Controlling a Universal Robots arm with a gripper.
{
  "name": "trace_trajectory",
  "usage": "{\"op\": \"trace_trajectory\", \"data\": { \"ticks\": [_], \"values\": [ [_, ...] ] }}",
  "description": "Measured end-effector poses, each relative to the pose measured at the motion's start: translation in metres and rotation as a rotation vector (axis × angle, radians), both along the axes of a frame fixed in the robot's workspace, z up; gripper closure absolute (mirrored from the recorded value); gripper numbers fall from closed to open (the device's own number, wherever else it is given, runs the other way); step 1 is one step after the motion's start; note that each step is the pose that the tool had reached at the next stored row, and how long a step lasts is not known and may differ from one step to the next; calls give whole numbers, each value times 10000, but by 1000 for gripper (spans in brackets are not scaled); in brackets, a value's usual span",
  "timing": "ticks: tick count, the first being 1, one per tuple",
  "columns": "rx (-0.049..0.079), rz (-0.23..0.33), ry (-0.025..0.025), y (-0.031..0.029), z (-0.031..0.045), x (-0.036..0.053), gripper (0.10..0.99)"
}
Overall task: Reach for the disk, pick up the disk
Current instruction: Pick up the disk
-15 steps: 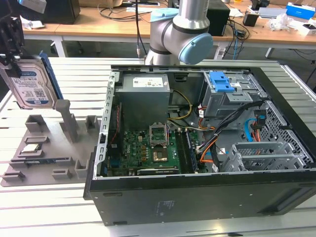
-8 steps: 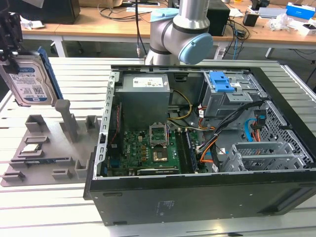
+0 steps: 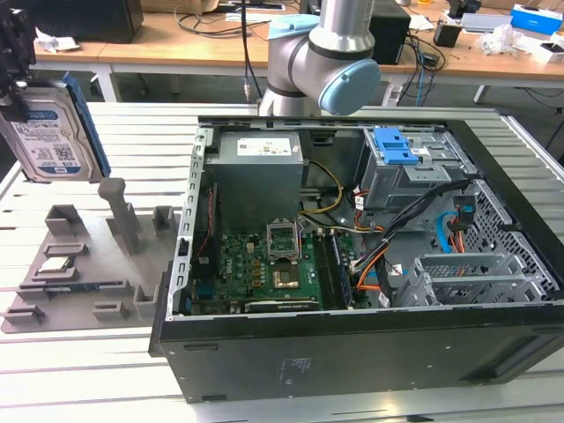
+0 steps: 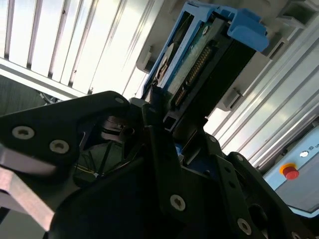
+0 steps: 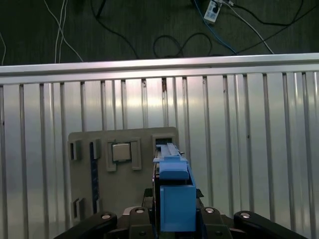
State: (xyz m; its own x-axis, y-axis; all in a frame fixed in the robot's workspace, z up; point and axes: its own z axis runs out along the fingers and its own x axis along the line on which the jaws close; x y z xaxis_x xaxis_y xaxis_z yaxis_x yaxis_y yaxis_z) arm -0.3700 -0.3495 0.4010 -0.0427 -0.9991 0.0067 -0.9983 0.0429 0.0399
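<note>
The disk [image 3: 48,132], a silver hard drive with a white-and-blue label and blue side rails, hangs upright in the air at the exterior view's far left, above the grey fixture tray [image 3: 79,282]. My black gripper [image 3: 18,79] is shut on its upper end. In the second wrist view the disk [image 4: 199,64] sticks out from between the dark fingers [image 4: 154,144], connector edge showing. In the first wrist view its blue rail [image 5: 174,194] sits between the gripper's arms, over the tray [image 5: 89,149].
The tray carries an upright post [image 3: 119,211] and a small square processor chip [image 3: 55,263]. An open computer case [image 3: 352,352] fills the exterior view's right, with a blue-latched drive cage [image 3: 394,148]. The arm's elbow [image 3: 326,62] stands behind it. The table is slatted aluminium.
</note>
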Motion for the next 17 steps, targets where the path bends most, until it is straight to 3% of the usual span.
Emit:
{"op": "trace_trajectory", "data": {
  "ticks": [17],
  "values": [
    [-1,0,0,0,278,3,722]
  ]
}}
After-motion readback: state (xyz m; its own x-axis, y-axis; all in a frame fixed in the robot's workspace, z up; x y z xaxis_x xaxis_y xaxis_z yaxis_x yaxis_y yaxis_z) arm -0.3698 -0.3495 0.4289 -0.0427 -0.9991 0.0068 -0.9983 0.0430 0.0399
